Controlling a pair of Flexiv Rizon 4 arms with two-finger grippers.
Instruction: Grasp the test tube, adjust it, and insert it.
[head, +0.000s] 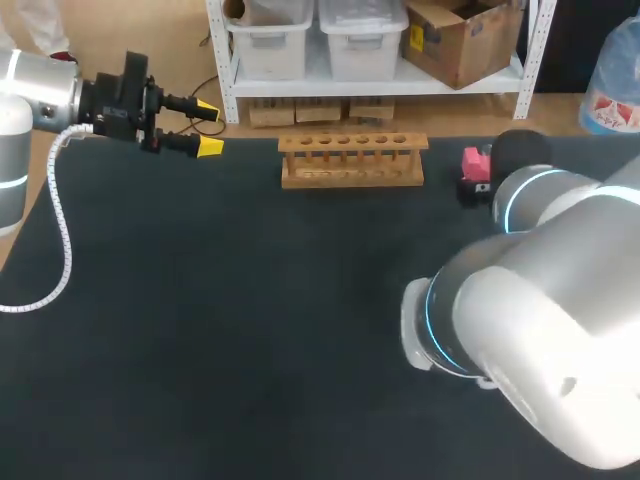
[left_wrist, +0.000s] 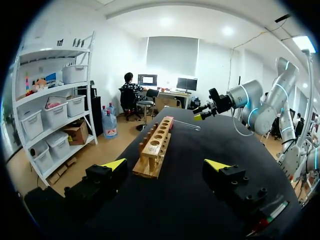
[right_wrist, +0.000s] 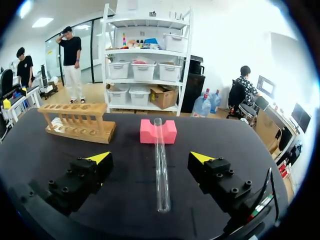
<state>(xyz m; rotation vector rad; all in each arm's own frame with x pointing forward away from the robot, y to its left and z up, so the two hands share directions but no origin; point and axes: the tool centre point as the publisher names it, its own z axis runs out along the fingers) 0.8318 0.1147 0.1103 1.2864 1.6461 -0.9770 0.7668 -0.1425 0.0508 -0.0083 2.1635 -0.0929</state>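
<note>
Dark table. Far left: left claw apart, empty, well away from the work. Far middle: wooden rack, all holes look empty. Right of it: pink block, with the test tube resting its far end in the block's notch and its near end on the table. Right claw apart, straddling the tube without touching it. Tube looks like thin glass: light, stiff, slick, fragile. I'd grip it mid-length, gently.

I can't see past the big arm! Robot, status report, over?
Left gripper open, right gripper open. Test tube lying between right fingertips, ungrasped, far end on pink block. Rack empty; nothing blocking.
</note>
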